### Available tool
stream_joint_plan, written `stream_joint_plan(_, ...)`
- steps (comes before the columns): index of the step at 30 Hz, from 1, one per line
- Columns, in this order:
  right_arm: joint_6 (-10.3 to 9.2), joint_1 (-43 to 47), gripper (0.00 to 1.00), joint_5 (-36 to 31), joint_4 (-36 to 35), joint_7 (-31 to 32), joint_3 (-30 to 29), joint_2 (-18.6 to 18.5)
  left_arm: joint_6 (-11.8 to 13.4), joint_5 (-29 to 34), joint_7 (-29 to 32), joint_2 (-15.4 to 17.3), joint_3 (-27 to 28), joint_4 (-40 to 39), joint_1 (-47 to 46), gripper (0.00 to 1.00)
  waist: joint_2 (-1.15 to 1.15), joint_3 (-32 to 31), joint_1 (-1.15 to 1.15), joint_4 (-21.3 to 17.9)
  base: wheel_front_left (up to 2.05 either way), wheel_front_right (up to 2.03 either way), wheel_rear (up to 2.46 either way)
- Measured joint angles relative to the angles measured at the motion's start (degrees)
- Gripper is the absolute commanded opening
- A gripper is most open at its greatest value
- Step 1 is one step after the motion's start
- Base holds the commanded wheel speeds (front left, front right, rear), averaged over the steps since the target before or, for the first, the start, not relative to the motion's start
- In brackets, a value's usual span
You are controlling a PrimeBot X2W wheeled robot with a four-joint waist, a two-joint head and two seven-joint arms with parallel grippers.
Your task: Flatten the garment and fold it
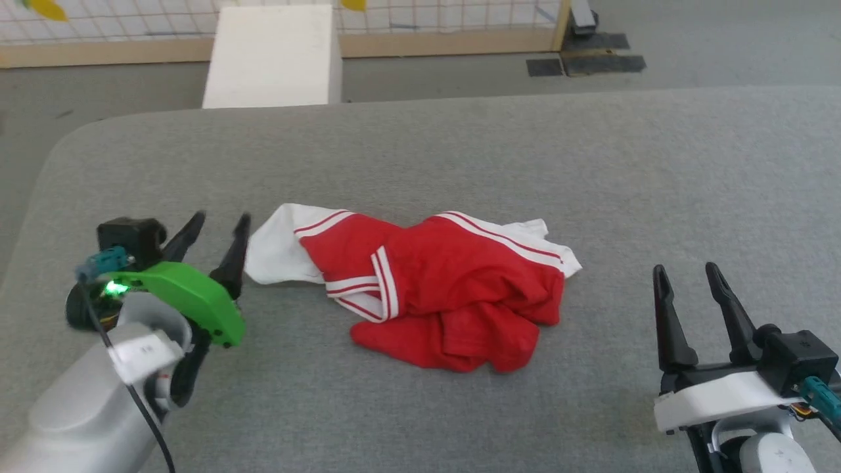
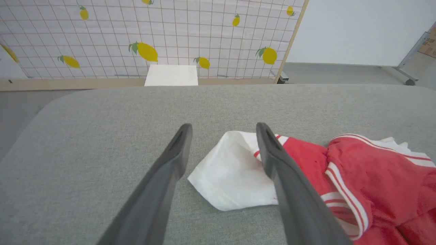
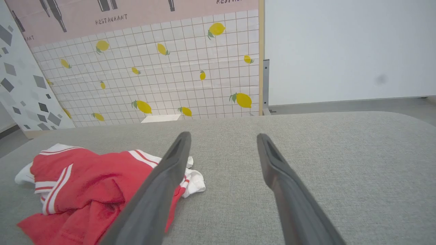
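The garment (image 1: 433, 289), a red shirt with white sleeves and red-and-white stripe trim, lies crumpled in a heap in the middle of the grey padded table (image 1: 460, 144). Its front emblem is hidden in the folds. My left gripper (image 1: 222, 226) stands open just left of the white sleeve (image 2: 231, 170), with nothing between its fingers; the sleeve lies flat on the table past them. My right gripper (image 1: 686, 276) is open and empty at the lower right, well clear of the garment (image 3: 85, 190).
A white box (image 1: 272, 56) stands on the floor beyond the table's far edge. Behind it runs a lemon-patterned grid panel (image 2: 153, 37). The table's rounded left corner (image 1: 66, 144) is near my left arm.
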Motion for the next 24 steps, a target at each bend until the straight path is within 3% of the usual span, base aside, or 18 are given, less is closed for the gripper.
stream_joint_plan(4, 0.0, 0.7, 1.0, -0.2, 0.0, 1.0, -0.7, 0.0, 0.6, 9.7, -3.0, -0.1, 0.9, -8.2, 1.2, 1.0, 0.0, -1.2, 0.0, 1.3, 0.0, 0.0, 0.0)
stream_joint_plan(6, 0.0, 0.9, 1.0, 0.4, 0.0, 1.9, -1.0, 0.0, 2.6, 16.0, -3.0, -1.3, 4.7, -13.2, 3.6, 1.0, 0.0, -1.6, 0.0, 2.1, 0.0, 0.0, 0.0)
stream_joint_plan(8, 0.0, 1.0, 1.0, 0.4, -0.1, 3.5, -1.2, 0.0, 4.4, 21.2, -3.2, -3.9, 9.8, -18.1, 8.0, 1.0, 0.0, -1.8, 0.0, 3.0, 0.0, 0.0, 0.0)
stream_joint_plan(12, 0.0, 0.9, 1.0, -0.7, 0.1, 9.1, -0.9, 0.0, 4.9, 29.1, -3.3, -9.5, 14.3, -21.8, 17.7, 1.0, 0.0, -1.9, 0.0, 4.9, 0.0, 0.0, 0.0)
stream_joint_plan(17, 0.0, -2.3, 1.0, 1.8, 0.8, 20.4, 1.1, -2.7, 2.7, 32.2, -3.3, -15.0, 18.1, -20.2, 23.5, 1.0, 0.0, -1.4, 0.0, 7.3, 0.0, 0.0, 0.0)
stream_joint_plan(24, 0.0, -14.1, 1.0, 9.7, 4.2, 40.1, 7.4, -13.8, -1.7, 35.9, -3.3, -19.7, 22.6, -17.7, 24.0, 1.0, 0.0, 0.9, 0.0, 10.9, 0.0, 0.0, 0.0)
